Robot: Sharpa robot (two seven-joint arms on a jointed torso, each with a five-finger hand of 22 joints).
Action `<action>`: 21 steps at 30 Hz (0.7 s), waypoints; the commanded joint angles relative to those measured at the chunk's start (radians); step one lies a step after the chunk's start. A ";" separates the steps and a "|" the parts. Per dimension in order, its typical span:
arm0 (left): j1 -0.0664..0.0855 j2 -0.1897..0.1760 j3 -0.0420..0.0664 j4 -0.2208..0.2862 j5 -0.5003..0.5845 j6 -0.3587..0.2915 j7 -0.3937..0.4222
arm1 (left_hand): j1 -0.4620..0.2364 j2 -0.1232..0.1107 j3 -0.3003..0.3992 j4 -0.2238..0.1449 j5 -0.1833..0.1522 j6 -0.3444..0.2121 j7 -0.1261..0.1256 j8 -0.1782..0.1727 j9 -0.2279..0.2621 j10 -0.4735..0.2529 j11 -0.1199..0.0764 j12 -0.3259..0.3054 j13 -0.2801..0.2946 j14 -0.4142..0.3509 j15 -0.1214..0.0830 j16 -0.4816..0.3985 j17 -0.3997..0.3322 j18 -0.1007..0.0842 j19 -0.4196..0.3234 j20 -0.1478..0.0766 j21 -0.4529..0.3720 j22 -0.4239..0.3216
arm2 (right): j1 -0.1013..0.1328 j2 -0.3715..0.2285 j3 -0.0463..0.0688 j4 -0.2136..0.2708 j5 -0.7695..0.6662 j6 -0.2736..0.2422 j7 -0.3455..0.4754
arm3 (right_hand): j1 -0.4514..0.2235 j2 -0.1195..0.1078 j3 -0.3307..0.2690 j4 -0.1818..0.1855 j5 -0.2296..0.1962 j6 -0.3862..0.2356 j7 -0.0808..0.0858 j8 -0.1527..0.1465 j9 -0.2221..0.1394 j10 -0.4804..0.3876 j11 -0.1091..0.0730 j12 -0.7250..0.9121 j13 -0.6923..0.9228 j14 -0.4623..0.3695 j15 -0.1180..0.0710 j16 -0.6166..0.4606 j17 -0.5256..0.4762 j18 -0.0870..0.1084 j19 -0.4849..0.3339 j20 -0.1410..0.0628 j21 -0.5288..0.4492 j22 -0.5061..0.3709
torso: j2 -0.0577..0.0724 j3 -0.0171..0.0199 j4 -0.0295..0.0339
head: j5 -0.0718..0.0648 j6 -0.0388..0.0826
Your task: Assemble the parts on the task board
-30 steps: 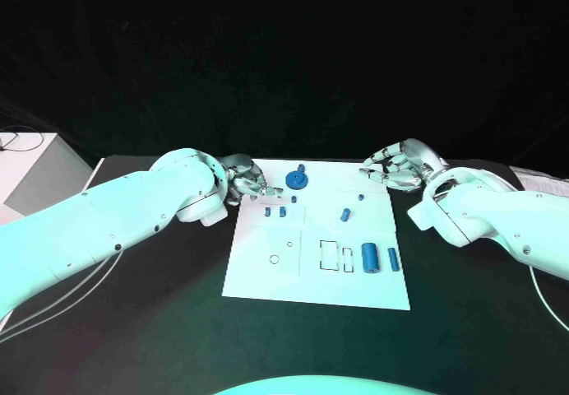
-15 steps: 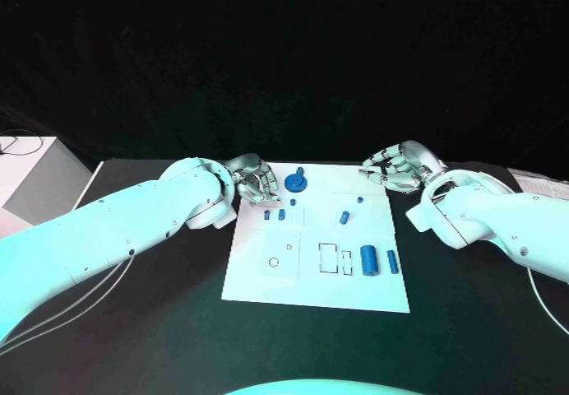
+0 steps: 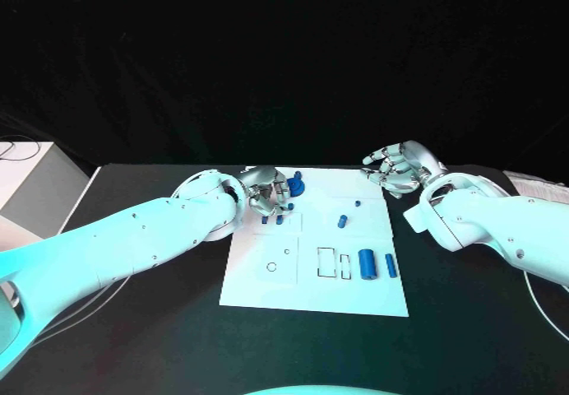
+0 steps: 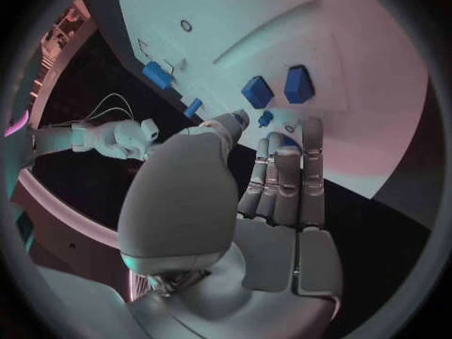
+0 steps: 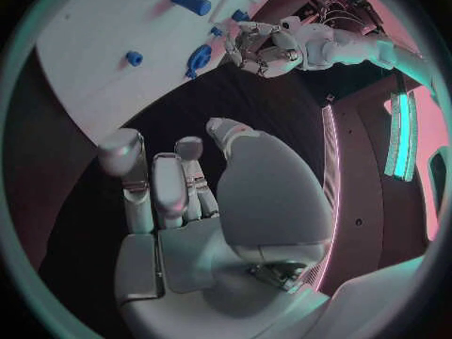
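Parts [image 3: 369, 263] lie scattered across the white task board [image 3: 311, 292] in the middle of the black counter [image 3: 154, 329], and neither hand holds one.

They look like small, hard plastic pieces, light and stiff, smooth enough to slip or roll, so I would judge a pinch across the short cylinder's round sides safest. The left hand [image 3: 263, 196] hovers over the board's far left corner, fingers [image 4: 282, 181] held loosely curled and empty above two small blue pegs [image 4: 278, 88], just beside the blue knobbed piece [image 3: 293, 184]. The right hand [image 3: 397, 167] hangs past the board's far right corner, off the plate, fingers [image 5: 165, 188] apart and grasping nothing. A small angled piece [image 3: 343, 220] lies mid-board, well apart from both hands.
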 commanded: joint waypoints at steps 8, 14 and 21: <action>0.014 0.040 -0.006 -0.016 -0.076 -0.043 0.042 | 0.020 0.020 -0.008 0.003 0.003 0.037 -0.013 -0.016 -0.019 0.013 0.002 -0.026 -0.017 0.041 -0.006 0.038 0.032 0.010 0.028 0.001 0.020 0.020 | 0.000 0.004 0.000 -0.002 0.021 -0.045 0.077 | -0.007 -0.027 0.061 -0.019 0.003 -0.014 0.008 0.028 0.010 -0.093 -0.004 -0.217 -0.224 -0.139 0.012 -0.399 -0.354 0.064 -0.100 0.010 -0.454 -0.327 | 0.001 -0.0002 -0.0004 | -0.004 0.002; 0.023 0.058 -0.007 -0.025 -0.078 -0.010 0.005 | 0.036 0.030 0.006 0.002 0.004 0.060 -0.019 -0.038 -0.036 0.014 0.004 -0.057 -0.035 0.032 -0.005 0.040 0.006 0.011 0.023 0.001 0.019 0.019 | 0.000 0.006 0.000 -0.002 0.036 -0.047 0.096 | -0.017 -0.034 0.093 -0.033 0.004 -0.021 0.021 0.042 0.015 -0.100 0.012 -0.373 -0.384 -0.180 0.030 -0.584 -0.377 0.062 -0.120 0.027 -0.584 -0.447 | 0.001 0.0000 -0.0017 | -0.005 0.000; 0.027 0.064 -0.008 -0.027 -0.089 0.055 -0.034 | 0.051 0.034 0.037 -0.009 0.003 0.120 -0.032 -0.064 -0.053 0.060 -0.004 -0.085 -0.052 0.054 -0.011 0.063 0.022 0.004 0.053 -0.005 0.057 0.061 | 0.000 0.007 0.000 -0.004 0.051 -0.043 0.107 | -0.035 -0.035 0.105 -0.050 0.005 -0.026 0.035 0.052 0.016 -0.067 0.033 -0.515 -0.564 -0.224 0.056 -0.779 -0.412 0.061 -0.149 0.055 -0.704 -0.572 | 0.000 -0.0002 0.0004 | -0.010 -0.003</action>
